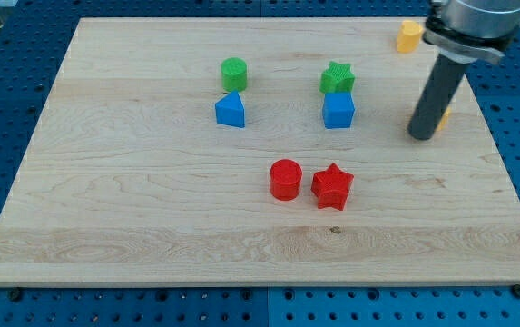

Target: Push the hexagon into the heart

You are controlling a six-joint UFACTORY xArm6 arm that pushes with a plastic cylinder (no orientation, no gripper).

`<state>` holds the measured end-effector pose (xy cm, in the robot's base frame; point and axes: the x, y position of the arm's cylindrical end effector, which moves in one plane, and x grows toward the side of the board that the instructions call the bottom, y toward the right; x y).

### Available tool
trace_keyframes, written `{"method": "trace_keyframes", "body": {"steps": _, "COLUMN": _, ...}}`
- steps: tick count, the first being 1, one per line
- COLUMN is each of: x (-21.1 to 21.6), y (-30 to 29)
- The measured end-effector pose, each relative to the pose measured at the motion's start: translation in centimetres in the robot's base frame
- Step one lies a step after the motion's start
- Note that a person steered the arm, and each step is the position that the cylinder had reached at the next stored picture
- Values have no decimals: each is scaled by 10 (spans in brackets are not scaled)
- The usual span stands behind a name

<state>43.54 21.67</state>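
A yellow block (409, 36) sits near the board's top right edge; its shape is hard to make out. A second yellow block (446, 116) shows only as a sliver behind my rod, so I cannot tell its shape. My tip (422, 135) rests on the board at the view's right, right against that hidden yellow block and well below the other yellow one.
A green cylinder (234, 73) stands above a blue triangular block (230, 110). A green star (338, 78) touches a blue cube (338, 110) below it. A red cylinder (286, 179) and a red star (333, 186) sit side by side lower down on the wooden board (132, 209).
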Motion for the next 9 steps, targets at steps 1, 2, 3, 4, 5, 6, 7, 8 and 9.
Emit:
{"method": "trace_keyframes", "body": {"steps": 1, "x": 0, "y": 30}}
{"method": "trace_keyframes", "body": {"steps": 2, "x": 0, "y": 52}}
{"method": "trace_keyframes", "body": {"steps": 3, "x": 1, "y": 50}}
{"method": "trace_keyframes", "body": {"steps": 4, "x": 10, "y": 33}}
{"method": "trace_keyframes", "body": {"steps": 5, "x": 13, "y": 28}}
{"method": "trace_keyframes", "body": {"steps": 6, "x": 6, "y": 29}}
{"method": "trace_keyframes", "body": {"steps": 7, "x": -6, "y": 29}}
{"method": "trace_keyframes", "body": {"steps": 8, "x": -18, "y": 29}}
{"method": "trace_keyframes", "body": {"steps": 9, "x": -30, "y": 28}}
